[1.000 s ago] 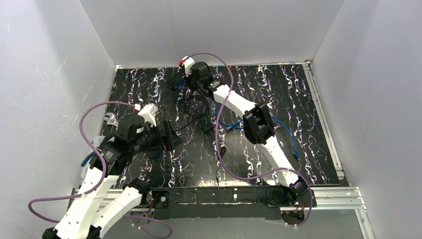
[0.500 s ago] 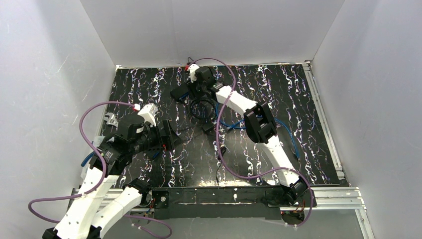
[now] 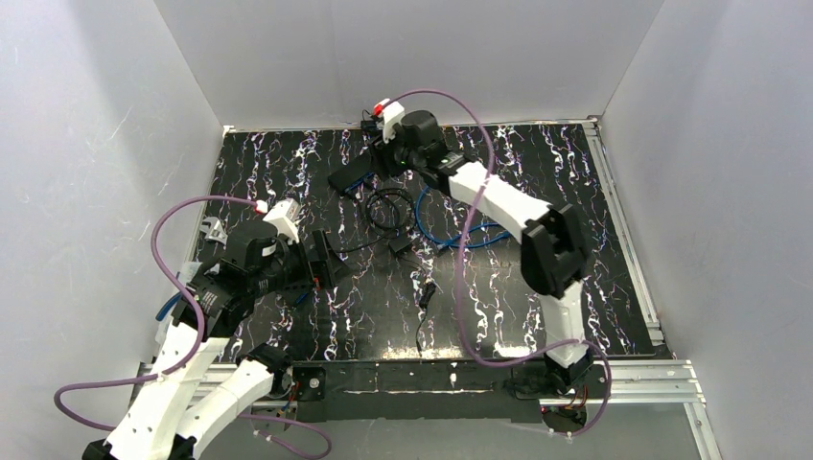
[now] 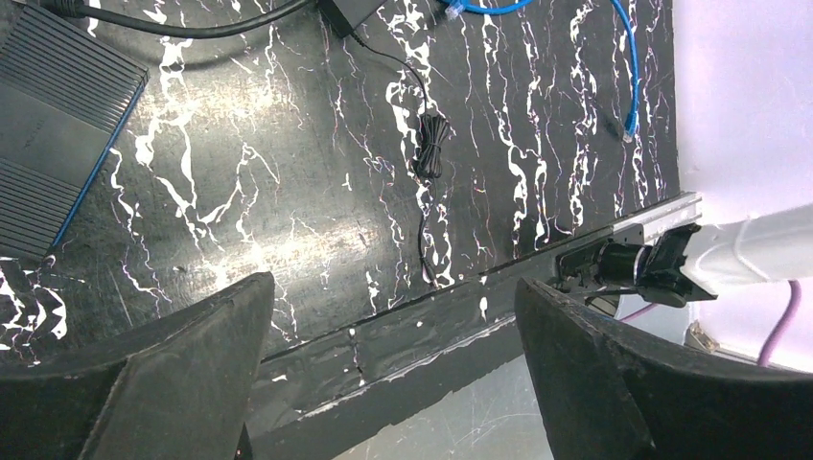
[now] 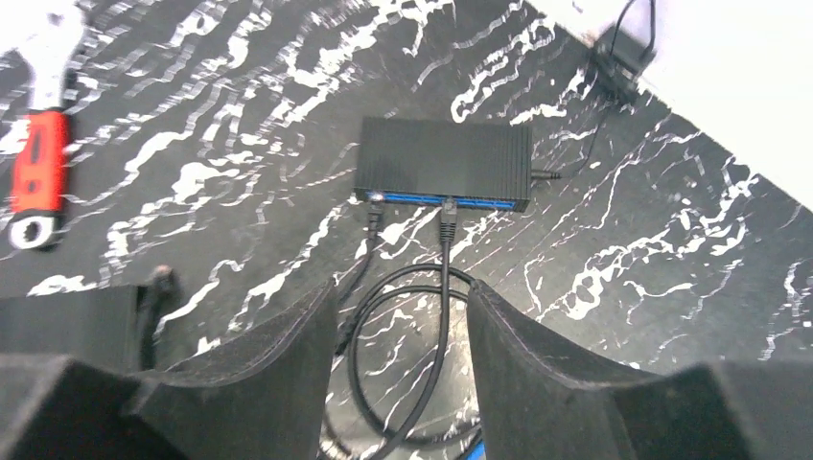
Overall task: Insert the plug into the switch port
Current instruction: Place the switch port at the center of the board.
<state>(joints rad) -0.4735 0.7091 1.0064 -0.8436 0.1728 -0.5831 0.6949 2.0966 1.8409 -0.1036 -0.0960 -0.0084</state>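
Observation:
A black switch (image 5: 443, 161) with a blue port face lies flat on the marbled mat; in the top view the switch (image 3: 347, 178) is at the back centre. Two black plugs (image 5: 447, 207) sit in its ports, and their black cables (image 5: 436, 316) loop toward me. My right gripper (image 5: 401, 292) is open and empty, a short way back from the switch, with the cable loop lying on the mat between its fingers. In the top view my right gripper (image 3: 376, 165) hovers just right of the switch. My left gripper (image 4: 391, 287) is open and empty above the mat's near edge; in the top view it (image 3: 326, 257) is at left centre.
A second ribbed black switch (image 4: 58, 96) lies beside my left gripper. A black power adapter (image 3: 399, 246), a bundled thin cable (image 4: 431, 158) and a blue cable (image 3: 451, 235) with a loose plug (image 4: 628, 125) lie mid-mat. A red-handled tool (image 5: 38, 172) lies left of the switch.
My right gripper has drawn back to the right, away from the switch, and its elbow has swung right. The left arm has not moved.

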